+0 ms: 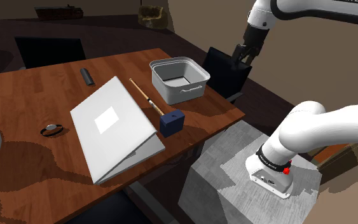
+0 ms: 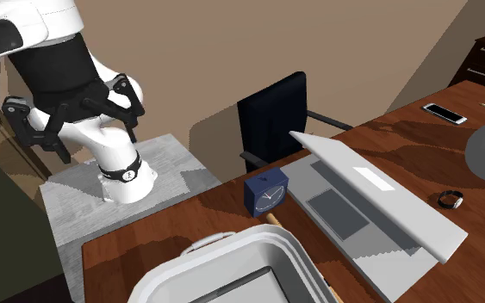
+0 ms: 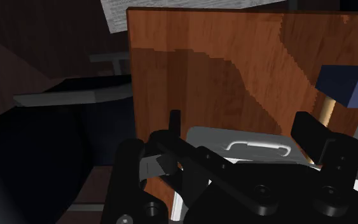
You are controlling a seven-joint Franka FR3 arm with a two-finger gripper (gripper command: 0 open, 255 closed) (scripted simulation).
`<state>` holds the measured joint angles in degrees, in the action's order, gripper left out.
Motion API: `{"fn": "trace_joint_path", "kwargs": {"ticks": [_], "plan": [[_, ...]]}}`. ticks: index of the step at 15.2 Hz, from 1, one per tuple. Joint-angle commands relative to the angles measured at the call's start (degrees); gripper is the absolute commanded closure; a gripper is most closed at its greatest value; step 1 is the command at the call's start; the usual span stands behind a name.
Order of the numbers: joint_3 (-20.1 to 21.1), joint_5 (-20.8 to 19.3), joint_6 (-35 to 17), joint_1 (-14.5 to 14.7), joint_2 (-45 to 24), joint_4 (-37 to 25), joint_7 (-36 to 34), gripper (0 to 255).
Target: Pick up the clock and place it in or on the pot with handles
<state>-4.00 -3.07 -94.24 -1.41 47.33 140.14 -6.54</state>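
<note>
Nearest the wrist camera, the black fingers (image 3: 306, 130) stand well apart with nothing clasped between them. You see the wooden surface (image 3: 222, 70) past them, and one looped handle of the grey metal pot (image 3: 260, 147) shows in the gap below, untouched.

By these views you have not begun the task proper. The clock (image 1: 172, 122), a small dark-blue cube with a white dial, sits on the surface (image 1: 37, 102) close to its near edge. It is just beside the right corner of the half-open grey laptop (image 1: 114, 127) and at the near end of a thin wooden stick (image 1: 147, 97) that runs back toward the pot. The pot (image 1: 174, 94) stands farther off, apart from the clock, and looks empty inside.

In the shoulder view the fingers (image 1: 241, 56) hang high, right of the pot and about over the dark chair (image 1: 225, 70) beyond the surface's edge, well away from the clock.

Everything is left for you: bring the fingers across and down over the clock, close on its sides, lift it, carry it to the pot and let it go inside.
</note>
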Motion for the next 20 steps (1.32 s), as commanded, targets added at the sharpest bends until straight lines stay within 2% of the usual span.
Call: {"fn": "trace_joint_path", "kwargs": {"ticks": [1, 6, 10, 14, 20], "plan": [[0.0, 0.0, 0.0, 0.0, 0.0, 0.0, 0.0, 0], [8.1, 5.8, -4.5, -1.0, 1.0, 5.9, -16.2, 0], [14.0, 10.0, -9.3, -0.4, -1.2, 8.5, -29.8, 0], [20.6, 14.0, -14.8, -0.9, -6.0, 9.0, -42.9, 0], [30.9, 17.5, -23.8, -4.2, -17.3, 6.0, -62.1, 0]]}}
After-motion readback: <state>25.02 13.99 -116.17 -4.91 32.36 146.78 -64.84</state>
